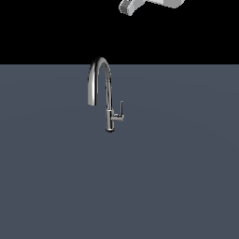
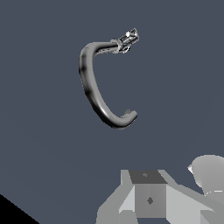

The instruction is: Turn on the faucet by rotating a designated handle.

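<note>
A: Where's the thin short chrome lever handle versus the jaws?
B: Well apart; the pale grey gripper hangs high above the shiny chrome gooseneck faucet.
A: Jaws?
B: Cannot tell, fingers cropped.
A: Faucet location?
B: Upright on the flat slate-blue surface, nearer its far edge.
</note>
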Controlling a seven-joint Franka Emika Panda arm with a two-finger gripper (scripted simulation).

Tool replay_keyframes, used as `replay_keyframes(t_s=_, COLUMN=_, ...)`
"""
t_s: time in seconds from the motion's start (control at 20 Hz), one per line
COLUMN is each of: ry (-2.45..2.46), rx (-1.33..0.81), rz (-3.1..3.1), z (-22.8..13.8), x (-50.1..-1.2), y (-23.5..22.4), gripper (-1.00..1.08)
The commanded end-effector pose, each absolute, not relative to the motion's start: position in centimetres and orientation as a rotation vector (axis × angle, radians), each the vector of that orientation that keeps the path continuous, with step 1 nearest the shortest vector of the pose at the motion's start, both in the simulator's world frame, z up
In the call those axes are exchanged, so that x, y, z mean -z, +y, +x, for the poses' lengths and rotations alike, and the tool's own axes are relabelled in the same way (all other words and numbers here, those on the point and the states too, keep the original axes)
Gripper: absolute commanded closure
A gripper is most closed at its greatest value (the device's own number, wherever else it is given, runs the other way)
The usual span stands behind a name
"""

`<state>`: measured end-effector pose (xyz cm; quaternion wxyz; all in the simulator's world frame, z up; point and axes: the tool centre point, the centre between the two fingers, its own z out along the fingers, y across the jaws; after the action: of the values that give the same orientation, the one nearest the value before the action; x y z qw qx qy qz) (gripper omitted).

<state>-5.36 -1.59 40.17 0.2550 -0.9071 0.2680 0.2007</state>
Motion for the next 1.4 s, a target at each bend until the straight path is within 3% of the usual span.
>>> replay_keyframes(t_s=0.0, ry=0.774, rx=-0.586, rz=-2.394, z=-3.9, x=-39.0, y=-1.8, gripper=1.08)
replay_keyframes(t_s=1.35, ry=1.198, rx=-0.985, rz=-1.435, z=8.3, x=-20.3, y=-3.1, gripper=1.08)
